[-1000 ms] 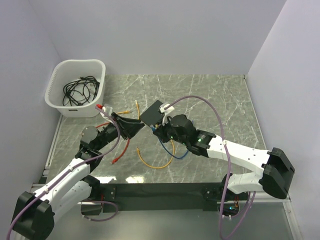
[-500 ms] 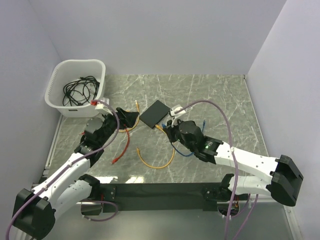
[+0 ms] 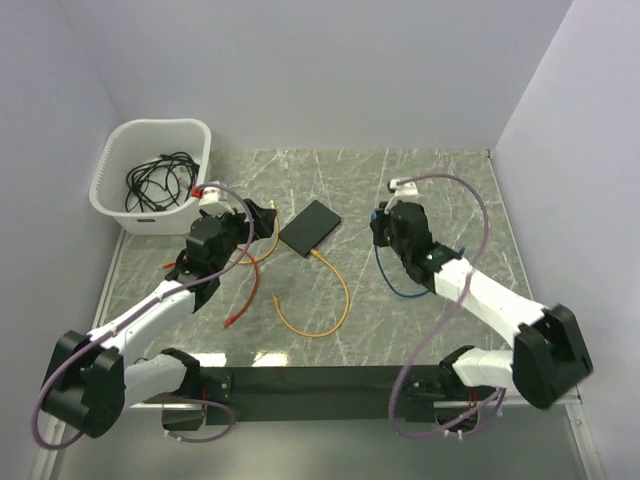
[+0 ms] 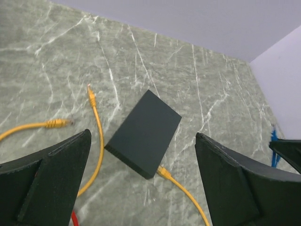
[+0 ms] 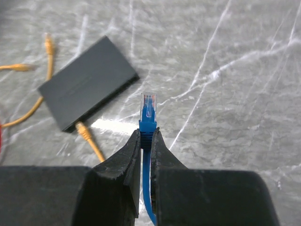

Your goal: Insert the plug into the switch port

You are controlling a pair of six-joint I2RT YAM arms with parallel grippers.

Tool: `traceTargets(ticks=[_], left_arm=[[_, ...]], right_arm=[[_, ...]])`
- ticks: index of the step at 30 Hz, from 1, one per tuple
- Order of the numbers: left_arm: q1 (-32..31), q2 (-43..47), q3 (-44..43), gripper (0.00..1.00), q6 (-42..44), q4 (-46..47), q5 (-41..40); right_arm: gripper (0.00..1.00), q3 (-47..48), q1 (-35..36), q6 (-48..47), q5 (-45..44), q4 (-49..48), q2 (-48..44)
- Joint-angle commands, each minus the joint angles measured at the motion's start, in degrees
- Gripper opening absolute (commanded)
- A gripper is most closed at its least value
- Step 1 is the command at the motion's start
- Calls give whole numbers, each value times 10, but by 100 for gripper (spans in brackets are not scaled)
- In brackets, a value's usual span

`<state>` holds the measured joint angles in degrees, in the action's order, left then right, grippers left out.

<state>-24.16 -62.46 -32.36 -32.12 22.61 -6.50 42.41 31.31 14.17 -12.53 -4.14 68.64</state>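
Note:
The switch (image 3: pixel 310 227) is a flat black box lying on the marble table; it also shows in the left wrist view (image 4: pixel 145 133) and the right wrist view (image 5: pixel 87 89). Its sockets do not show. My right gripper (image 3: pixel 381 222) (image 5: pixel 147 136) is shut on a blue plug (image 5: pixel 148 110), held above the table to the right of the switch, clear tip pointing away from the jaws. Its blue cable (image 3: pixel 383 278) hangs down to the table. My left gripper (image 3: pixel 262 222) (image 4: pixel 142 135) is open and empty, just left of the switch.
A yellow cable (image 3: pixel 340 300) ends in a plug (image 4: pixel 163 173) plugged into the switch by its near corner. Another yellow cable (image 4: pixel 91 99) and a red cable (image 3: pixel 245 295) lie to the left. A white slotted basket (image 3: pixel 120 215) with black cables stands at the back left.
My right gripper has pulled away from the switch to the right and back, carrying the blue plug. My left gripper has drawn back to the left of the switch.

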Motion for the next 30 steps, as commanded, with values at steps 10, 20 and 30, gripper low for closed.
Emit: traceTargets(ticks=[10, 20, 30], left_arm=[[59, -252, -150, 92, 40, 144, 213], [61, -471, -282, 84, 37, 80, 291], [61, -533, -302, 83, 14, 95, 337]], right_arm=[[0, 246, -92, 37, 147, 98, 298], [0, 433, -92, 28, 128, 215, 493], [0, 586, -52, 19, 87, 300, 590]])
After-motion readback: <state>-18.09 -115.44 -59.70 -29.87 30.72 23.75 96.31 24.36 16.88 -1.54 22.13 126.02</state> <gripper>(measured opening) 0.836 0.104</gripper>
